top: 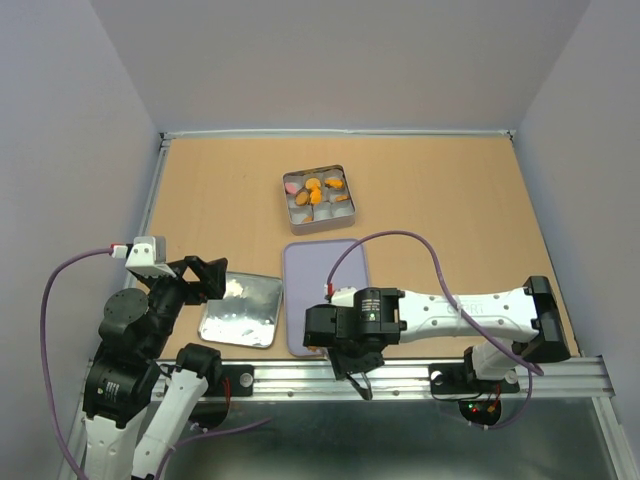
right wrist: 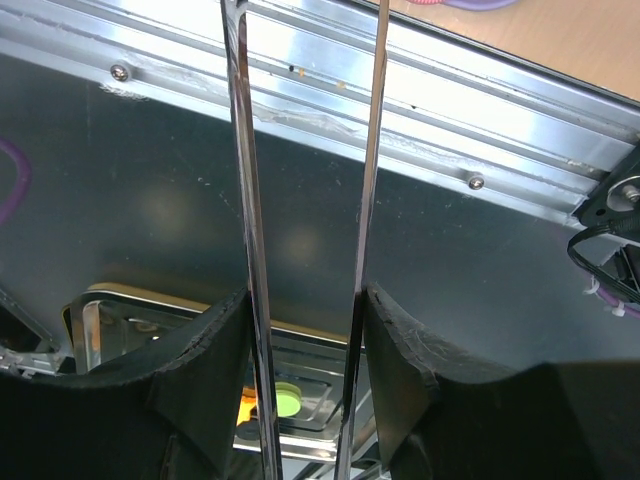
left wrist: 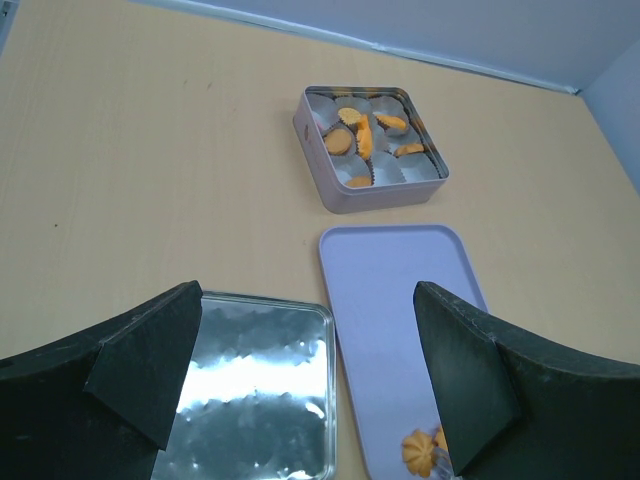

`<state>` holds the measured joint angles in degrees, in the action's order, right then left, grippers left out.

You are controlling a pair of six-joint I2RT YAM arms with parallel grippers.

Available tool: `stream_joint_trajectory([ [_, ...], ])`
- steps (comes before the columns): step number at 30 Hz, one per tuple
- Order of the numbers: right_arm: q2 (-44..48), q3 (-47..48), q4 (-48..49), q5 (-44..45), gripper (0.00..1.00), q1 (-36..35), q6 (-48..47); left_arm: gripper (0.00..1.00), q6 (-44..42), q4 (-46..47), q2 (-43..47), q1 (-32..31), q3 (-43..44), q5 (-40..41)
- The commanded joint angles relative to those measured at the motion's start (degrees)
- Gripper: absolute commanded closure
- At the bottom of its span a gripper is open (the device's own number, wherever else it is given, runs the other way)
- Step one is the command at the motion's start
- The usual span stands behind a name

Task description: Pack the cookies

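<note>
- Orange-brown cookies (top: 322,189) lie in a square tin (top: 345,215) at the far middle of the wooden table (top: 450,200). They sit in white fluted paper cups (left wrist: 358,180).
- One pink cookie (top: 291,187) lies at the left edge of the same tin.
- In the left wrist view the cookies (left wrist: 360,135) fill mostly the back cups of the tin (left wrist: 330,170), and all the front cups but the left one show only white paper.
- On the near side of the tin, a little apart from it, lies a flat lavender tray (top: 330,270).
- At least two orange cookies rest on the near end of this tray (left wrist: 390,290). One finger of the left gripper partly hides them.
- A shiny metal lid (top: 245,312) lies just beside the left side of the tray. I cannot tell if they touch.
- The left gripper (top: 205,278) hangs by the far left corner of the lid (left wrist: 250,390) with its jaws spread wide, and it holds nothing.
- The right gripper (top: 350,365) is at the near end of the tray, and its arm lies along the near edge of the table.
- It pinches metal tongs (right wrist: 245,200) between its fingers (right wrist: 210,370). The two blades stand apart.
- The blades cross over the aluminium rail (right wrist: 420,120) at the table's near edge.
</note>
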<state>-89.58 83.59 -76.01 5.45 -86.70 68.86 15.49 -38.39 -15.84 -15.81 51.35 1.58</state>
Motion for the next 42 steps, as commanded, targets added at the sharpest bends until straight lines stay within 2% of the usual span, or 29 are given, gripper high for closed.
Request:
stream_joint_trajectory([
  [1, 0.55, -0.97, 1.74, 0.52, 0.48, -0.49, 1.8, 0.01, -0.72, 2.62, -0.25, -0.45, -0.11, -0.18],
  [10, -2.7, 0.69, 2.18, 3.33, 0.48, -0.4, 1.19, 0.01, -0.63, 2.36, -0.25, -0.53, -0.11, -0.18],
  [16, -3.23, -1.41, 4.9, 2.72, 0.5, -0.32, 1.28, 0.01, -0.54, 2.36, -0.16, -0.53, -0.02, -0.09],
  [29, 3.44, -6.6, 7.8, -3.17, 0.46, -0.4, 1.98, 0.01, -0.46, 2.53, -0.07, -0.62, -0.11, 0.35],
  [37, 2.4, -7.39, 7.8, -2.64, 0.47, -0.49, 1.98, 0.01, -0.46, 2.62, -0.07, -0.62, -0.2, 0.52],
  [42, 0.37, -8.18, 9.47, -2.38, 0.57, -0.58, 1.1, 0.01, -0.46, 2.62, -0.16, -0.54, -0.2, 0.52],
])
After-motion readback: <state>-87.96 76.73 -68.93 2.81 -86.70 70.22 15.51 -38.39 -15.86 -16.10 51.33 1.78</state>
